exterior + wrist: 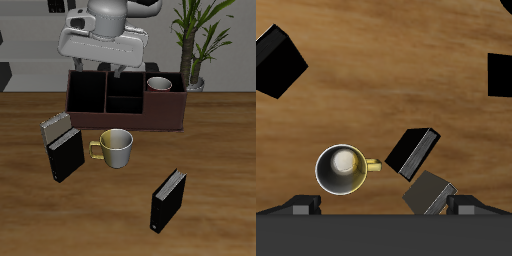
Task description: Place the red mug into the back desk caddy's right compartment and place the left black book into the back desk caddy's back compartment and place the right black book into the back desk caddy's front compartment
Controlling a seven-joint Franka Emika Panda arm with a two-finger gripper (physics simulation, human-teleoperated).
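Alignment matters next: with the red mug (160,83) apparently in the caddy (125,112), the end effector (98,66), fingers apart and empty, should centre over the left black book (168,200), upright mid-table, gripping its covers squarely.

red mug (159,84) in caddy (125,113) | black books (65,156) (168,200) on table (220,160)

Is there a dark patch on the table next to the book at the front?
Exterior view: no, the black book throws no visible shadow on the wooden table; the cream mug has none either, and the picture is sharp. Wrist view: just as crisp, no glare, though the dark caddy is out of view.
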